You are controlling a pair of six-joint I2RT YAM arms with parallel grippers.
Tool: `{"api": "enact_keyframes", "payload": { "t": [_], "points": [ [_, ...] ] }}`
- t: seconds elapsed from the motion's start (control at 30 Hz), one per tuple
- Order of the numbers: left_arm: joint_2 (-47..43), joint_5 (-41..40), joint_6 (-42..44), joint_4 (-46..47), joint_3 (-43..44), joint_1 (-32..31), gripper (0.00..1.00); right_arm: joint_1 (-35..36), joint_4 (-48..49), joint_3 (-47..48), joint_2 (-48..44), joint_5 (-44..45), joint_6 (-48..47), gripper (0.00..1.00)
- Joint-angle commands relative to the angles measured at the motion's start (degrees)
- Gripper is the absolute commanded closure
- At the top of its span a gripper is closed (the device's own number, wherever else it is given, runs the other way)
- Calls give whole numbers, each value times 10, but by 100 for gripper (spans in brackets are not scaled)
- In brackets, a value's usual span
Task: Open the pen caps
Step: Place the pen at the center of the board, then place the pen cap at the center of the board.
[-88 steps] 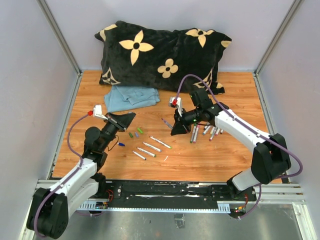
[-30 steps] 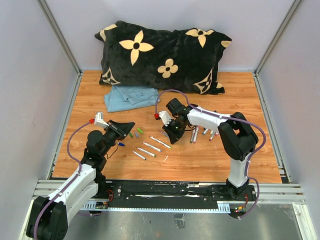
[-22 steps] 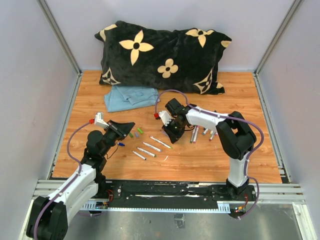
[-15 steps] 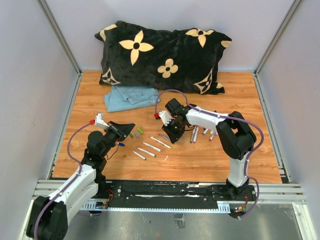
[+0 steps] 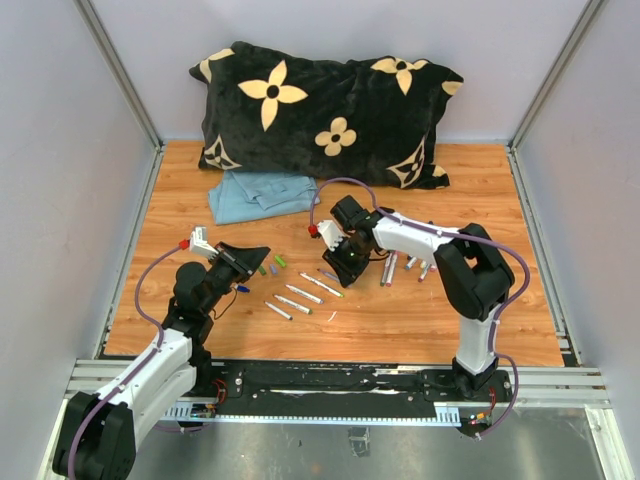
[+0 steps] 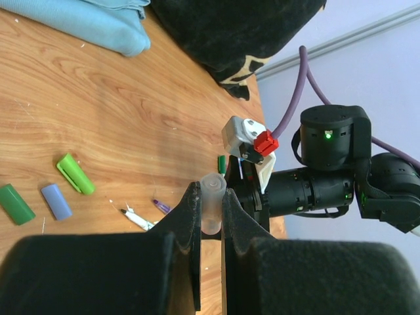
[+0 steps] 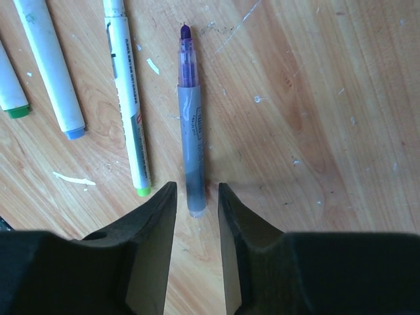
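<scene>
- Since a second ago, our right gripper [image 7: 197, 191] has spread its jaws and let go of the slim grey plastic pen with the bare purple tip [image 7: 190, 131]. The pen now lies flat on the scratched wooden tabletop [image 7: 315, 98], its blunt end between the parted jaws and touching neither.
- Our left gripper [image 6: 210, 193] stays raised and clamped on a pale translucent cylindrical plastic cap [image 6: 212, 182], which stands upright between the jaws.
- A small lilac plastic cap [image 6: 56, 201] and two green plastic caps [image 6: 74, 174] lie loose on the wood near that gripper. A row of white plastic pen barrels [image 7: 52, 72] lies just beside the grey pen.
- We judge the step in hand to be the set-down after a pull: the pen is released, the cap not yet dropped.
- Next, we think, the left gripper should lower and release its cap beside the loose ones.
- Meanwhile the right gripper should back off and reach for the cluster of pens [image 5: 400, 268] to its right, which seem to be capped. That calls for a clean pinch on one slim barrel without disturbing its neighbours.
</scene>
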Motion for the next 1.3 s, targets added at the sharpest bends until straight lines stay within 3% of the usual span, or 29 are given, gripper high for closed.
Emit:
{"api": "enact_keyframes", "payload": {
  "t": [0.0, 0.47, 0.97, 1.27],
  "points": [
    [2, 11, -5, 18, -4, 3, 100, 9, -8, 12, -41, -3, -15, 66],
    [70, 49, -2, 21, 28, -9, 100, -7, -27, 9, -115, -27, -70, 59],
    [181, -92, 12, 16, 85, -139, 100, -77, -54, 7, -168, -124, -110, 57],
    [283, -218, -23, -132, 198, -187, 100, -97, -54, 5, -174, -137, -110, 57]
  ]
}}
